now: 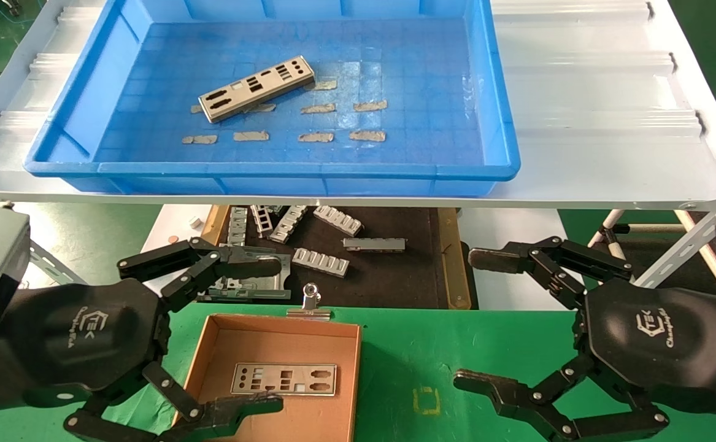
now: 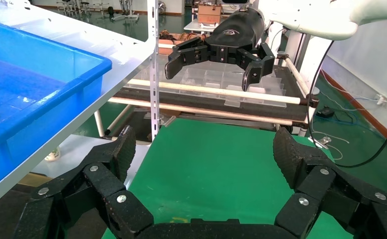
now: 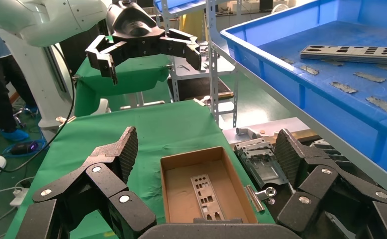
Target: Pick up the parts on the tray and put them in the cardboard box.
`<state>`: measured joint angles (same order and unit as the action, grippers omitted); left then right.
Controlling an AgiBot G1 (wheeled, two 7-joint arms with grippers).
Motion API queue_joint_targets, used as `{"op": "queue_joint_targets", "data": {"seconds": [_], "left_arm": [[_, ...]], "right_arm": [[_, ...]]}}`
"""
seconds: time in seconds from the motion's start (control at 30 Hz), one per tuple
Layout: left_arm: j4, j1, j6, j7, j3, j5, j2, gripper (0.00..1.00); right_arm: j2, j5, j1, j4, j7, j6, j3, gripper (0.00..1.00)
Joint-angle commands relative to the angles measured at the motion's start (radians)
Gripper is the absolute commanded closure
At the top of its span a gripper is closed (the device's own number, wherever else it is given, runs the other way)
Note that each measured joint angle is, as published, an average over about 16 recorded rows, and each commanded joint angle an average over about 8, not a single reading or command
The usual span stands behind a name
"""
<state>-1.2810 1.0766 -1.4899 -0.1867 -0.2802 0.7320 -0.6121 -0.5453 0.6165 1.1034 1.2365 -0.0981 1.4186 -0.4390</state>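
Note:
One silver punched plate (image 1: 256,88) lies slanted in the left half of the blue tray (image 1: 505,167) on the upper shelf; it also shows in the right wrist view (image 3: 350,52). Another plate (image 1: 284,379) lies flat in the cardboard box (image 1: 296,347) on the green mat, and shows in the right wrist view (image 3: 206,194). My left gripper (image 1: 272,336) is open and empty, hovering over the box's left side. My right gripper (image 1: 469,319) is open and empty over the mat, right of the box. Both grippers are well below the tray.
Beige tape scraps (image 1: 315,136) lie on the tray floor. A binder clip (image 1: 310,304) sits on the mat's far edge. Ribbed grey brackets (image 1: 321,261) lie on a dark board beyond the box, under the white shelf (image 1: 609,153).

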Motion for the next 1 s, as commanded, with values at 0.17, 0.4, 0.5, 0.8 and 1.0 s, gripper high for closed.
{"op": "queue_joint_targets", "data": {"seconds": [0.17, 0.4, 0.5, 0.8, 1.0], "left_arm": [[0.01, 0.009, 0.02, 0.002, 0.004, 0.005, -0.006, 0.0], [0.107, 0.109, 0.139, 0.008, 0.005, 0.061, -0.071, 0.0], [0.185, 0.183, 0.191, 0.01, -0.009, 0.103, -0.119, 0.0], [0.485, 0.438, 0.264, 0.049, -0.1, 0.282, -0.267, 0.0], [0.686, 0.569, 0.247, 0.124, -0.144, 0.359, -0.341, 0.0]], "right_arm": [[0.0, 0.0, 0.0, 0.0, 0.0, 0.0, 0.0, 1.0], [0.0, 0.0, 0.0, 0.0, 0.0, 0.0, 0.0, 1.0], [0.0, 0.0, 0.0, 0.0, 0.0, 0.0, 0.0, 1.0], [0.0, 0.0, 0.0, 0.0, 0.0, 0.0, 0.0, 1.0], [0.0, 0.0, 0.0, 0.0, 0.0, 0.0, 0.0, 1.0]]}}
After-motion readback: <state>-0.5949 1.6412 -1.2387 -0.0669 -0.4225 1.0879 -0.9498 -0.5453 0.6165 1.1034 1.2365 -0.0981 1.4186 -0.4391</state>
